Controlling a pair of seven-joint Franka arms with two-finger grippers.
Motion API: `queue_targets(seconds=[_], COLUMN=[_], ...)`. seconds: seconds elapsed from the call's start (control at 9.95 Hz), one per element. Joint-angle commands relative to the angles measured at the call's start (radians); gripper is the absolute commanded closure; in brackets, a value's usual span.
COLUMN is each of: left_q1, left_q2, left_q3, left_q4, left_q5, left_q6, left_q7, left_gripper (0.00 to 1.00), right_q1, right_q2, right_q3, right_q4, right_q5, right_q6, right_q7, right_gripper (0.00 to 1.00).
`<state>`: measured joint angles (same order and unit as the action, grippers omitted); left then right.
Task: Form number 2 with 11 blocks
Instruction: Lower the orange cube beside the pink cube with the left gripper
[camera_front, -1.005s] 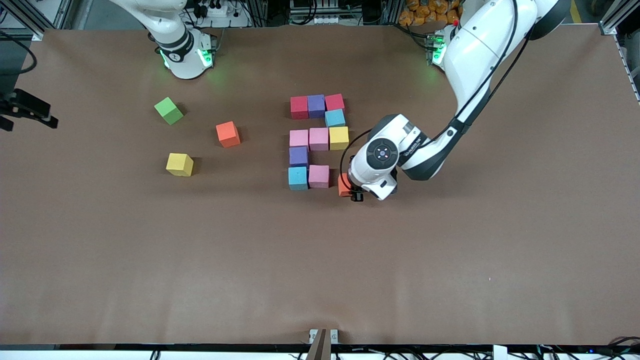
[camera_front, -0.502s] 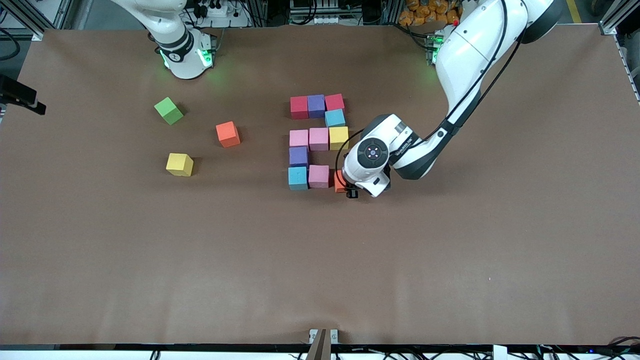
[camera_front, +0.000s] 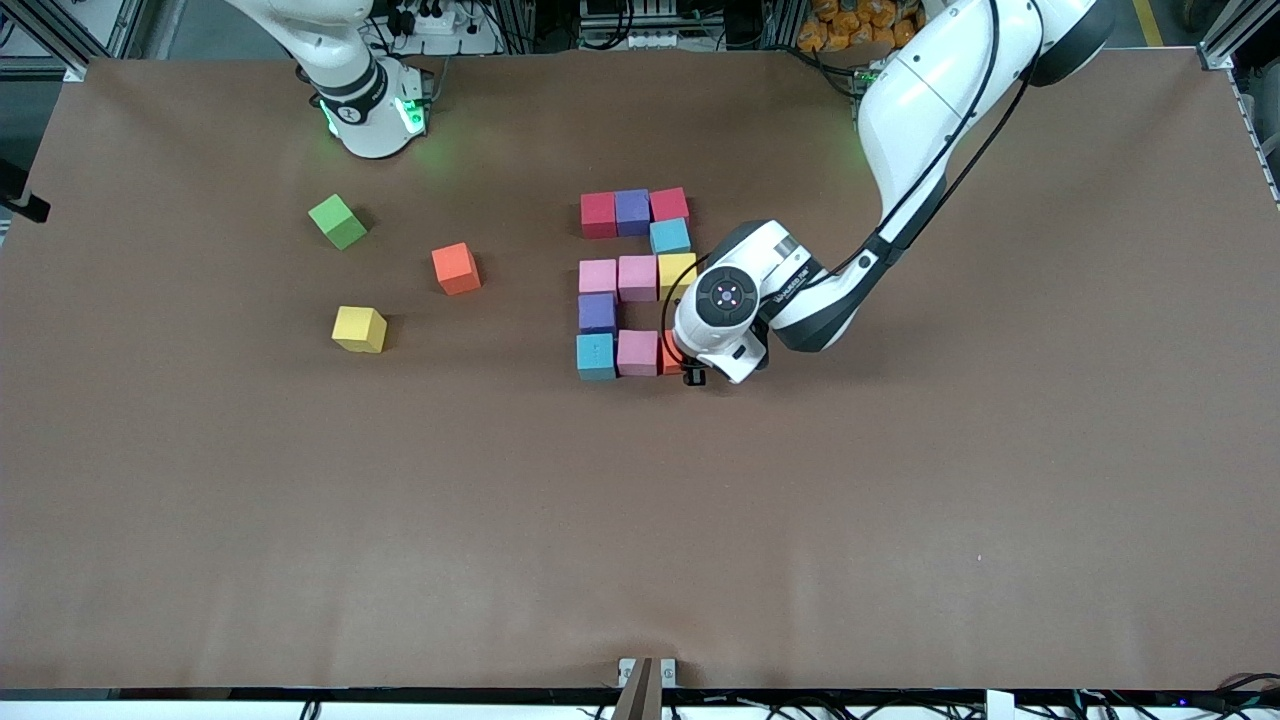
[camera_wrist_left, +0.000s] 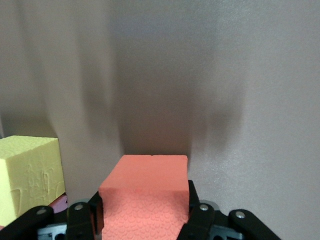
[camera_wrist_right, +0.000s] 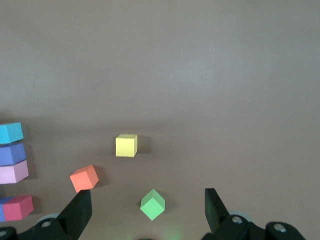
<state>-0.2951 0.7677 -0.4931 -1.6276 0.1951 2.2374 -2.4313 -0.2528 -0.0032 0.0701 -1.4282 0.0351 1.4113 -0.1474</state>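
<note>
**Q:** Ten blocks down already? What's the front view got?

**Me:** Yep, the 2 (camera_front: 636, 284) sits mid-table: red, purple, red along the row farthest from the camera, a light blue under that, then pink-pink-yellow, a purple, and light blue plus pink in the nearest row. My left gripper (camera_front: 690, 372) is at the open end of that nearest row, clamped on an orange block (camera_front: 669, 357) that's right beside the pink one (camera_front: 637, 352). Spare orange (camera_front: 456, 268), yellow (camera_front: 359, 329) and green (camera_front: 338, 221) cubes lie toward the right arm's end.

**Q:** Left wrist?

**Me:** Orange block (camera_wrist_left: 145, 200) pinched between my fingers (camera_wrist_left: 200, 220), a yellow block (camera_wrist_left: 29, 175) just beside it.

**Q:** Right wrist?

**Me:** My right gripper (camera_wrist_right: 148, 210) waits high up, jaws spread wide with nothing in them, over the green cube (camera_wrist_right: 152, 204), the spare orange (camera_wrist_right: 84, 178) and the spare yellow (camera_wrist_right: 126, 145).
</note>
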Motion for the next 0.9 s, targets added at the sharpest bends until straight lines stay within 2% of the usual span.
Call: queue_targets(seconds=[0.0, 0.3, 0.8], left_q1=[-0.019, -0.022, -0.049], left_q2=[0.009, 0.009, 0.01], left_q3=[0.011, 0.011, 0.045], left_q4=[0.022, 0.028, 0.031], left_q5=[-0.013, -0.003, -0.003], left_q6=[-0.019, -0.019, -0.019], left_q7=[-0.011, -0.009, -0.009], left_gripper=[1.0, 1.0, 1.0], right_q1=[-0.009, 0.032, 0.032], right_q2=[0.011, 0.029, 0.031], right_q3=[0.005, 0.016, 0.016], right_q4=[-0.017, -0.011, -0.008], right_q5=[0.006, 0.012, 0.014], right_q6=[0.005, 0.037, 0.057], right_q7=[0.009, 0.019, 0.017], right_gripper=[0.0, 0.0, 0.0])
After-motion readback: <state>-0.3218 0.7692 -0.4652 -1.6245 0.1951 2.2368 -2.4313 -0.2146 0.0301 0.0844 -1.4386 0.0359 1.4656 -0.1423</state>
